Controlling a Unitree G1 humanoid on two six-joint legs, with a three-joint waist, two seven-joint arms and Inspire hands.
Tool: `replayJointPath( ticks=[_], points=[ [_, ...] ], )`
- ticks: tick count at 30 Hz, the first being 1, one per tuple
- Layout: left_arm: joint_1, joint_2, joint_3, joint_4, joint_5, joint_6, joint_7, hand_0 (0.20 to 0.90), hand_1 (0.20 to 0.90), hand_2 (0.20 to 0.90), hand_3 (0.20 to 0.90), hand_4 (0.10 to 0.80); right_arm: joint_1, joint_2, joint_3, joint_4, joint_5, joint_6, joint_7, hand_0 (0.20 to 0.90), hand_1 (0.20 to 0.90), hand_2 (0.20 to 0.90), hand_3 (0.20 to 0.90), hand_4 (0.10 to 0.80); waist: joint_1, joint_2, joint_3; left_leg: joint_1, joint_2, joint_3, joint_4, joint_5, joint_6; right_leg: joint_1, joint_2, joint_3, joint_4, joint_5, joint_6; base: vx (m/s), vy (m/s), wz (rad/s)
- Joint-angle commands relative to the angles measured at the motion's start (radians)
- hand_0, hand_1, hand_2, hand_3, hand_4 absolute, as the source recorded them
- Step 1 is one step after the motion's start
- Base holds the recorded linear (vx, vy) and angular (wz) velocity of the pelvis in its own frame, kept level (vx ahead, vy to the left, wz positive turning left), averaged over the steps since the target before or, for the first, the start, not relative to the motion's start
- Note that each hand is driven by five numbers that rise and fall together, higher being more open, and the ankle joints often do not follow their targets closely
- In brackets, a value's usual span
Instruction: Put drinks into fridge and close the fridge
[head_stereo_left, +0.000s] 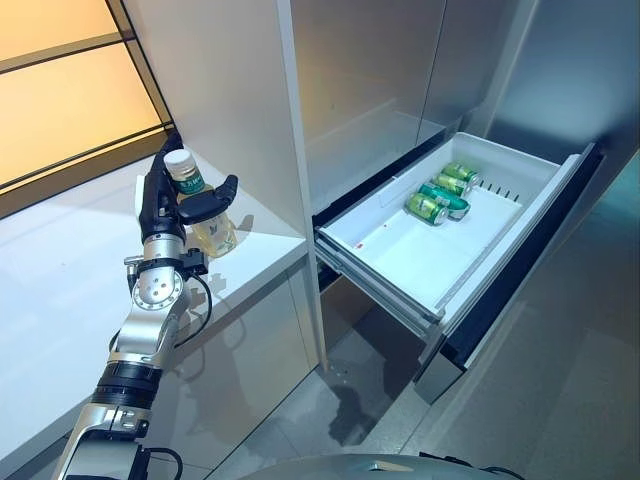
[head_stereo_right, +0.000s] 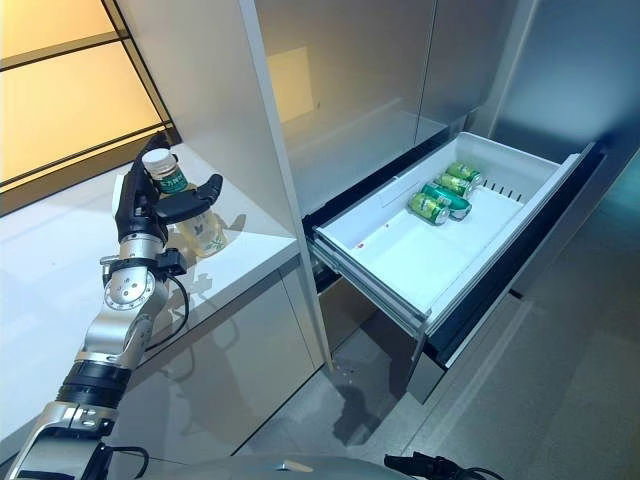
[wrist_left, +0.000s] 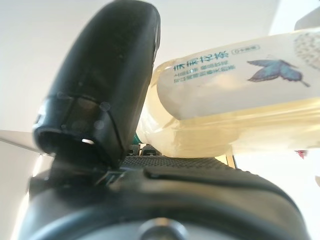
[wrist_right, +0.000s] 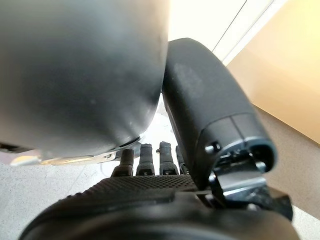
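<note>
A clear bottle (head_stereo_left: 207, 228) of pale yellow drink with a white cap and green label stands on the white counter (head_stereo_left: 60, 285) at the left. My left hand (head_stereo_left: 158, 205) is open around it: the fingers rise behind the bottle and the thumb crosses its front. The left wrist view shows the bottle (wrist_left: 235, 100) lying against the thumb (wrist_left: 100, 85). The white fridge drawer (head_stereo_left: 400, 255) is pulled out at the right, with green cans (head_stereo_left: 441, 195) lying at its far end. My right hand (wrist_right: 150, 197) shows in the right wrist view, fingers straight, holding nothing.
A tall grey cabinet panel (head_stereo_left: 230, 90) stands between the counter and the drawer. The drawer's dark front (head_stereo_left: 530, 250) juts out over the grey floor (head_stereo_left: 560, 400). An orange wall (head_stereo_left: 50, 70) lies behind the counter.
</note>
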Motion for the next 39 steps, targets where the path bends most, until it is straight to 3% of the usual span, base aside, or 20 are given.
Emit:
replayJointPath(
  ticks=[1,15,22,39],
  points=[
    [-0.086,0.053,-0.016,0.06,0.05,-0.044,0.02,0.9,0.9,0.9,0.9,0.8,-0.021,-0.004,0.004,0.001,-0.009,0.007,0.009,0.9,0.9,0.9,0.9,0.8,-0.013,0.01,-0.006,-0.013,-0.042,0.063,0.052,-0.121,0.045,-0.078,0.042,0.011,0.115,-0.081,0.027,0.0,0.0,0.0],
    [-0.096,0.03,-0.01,0.049,-0.043,-0.052,0.044,0.9,0.9,0.9,0.9,0.8,-0.024,-0.005,0.004,-0.003,-0.014,0.016,0.006,0.9,0.9,0.9,0.9,0.8,-0.015,0.009,-0.009,-0.01,-0.045,0.063,0.049,-0.121,0.046,-0.076,0.043,0.015,0.113,-0.081,0.029,0.0,0.0,0.0],
    [-0.081,-0.025,0.0,0.023,-0.159,-0.082,0.028,0.9,0.9,0.9,0.9,0.8,-0.028,-0.001,0.005,-0.006,-0.011,0.023,0.003,0.9,0.9,0.9,0.9,0.8,-0.011,0.006,-0.006,-0.009,-0.045,0.062,0.052,-0.122,0.046,-0.074,0.042,0.012,0.114,-0.081,0.029,0.001,-0.002,-0.03],
    [-0.059,0.009,-0.003,-0.026,-0.021,-0.068,0.082,0.9,0.9,0.9,0.9,0.8,-0.029,-0.002,0.007,-0.003,-0.022,0.02,0.005,0.9,0.9,0.9,0.9,0.8,-0.001,0.007,-0.005,-0.009,-0.044,0.057,0.048,-0.119,0.043,-0.072,0.042,0.007,0.11,-0.079,0.029,0.0,0.0,0.0]
  ],
)
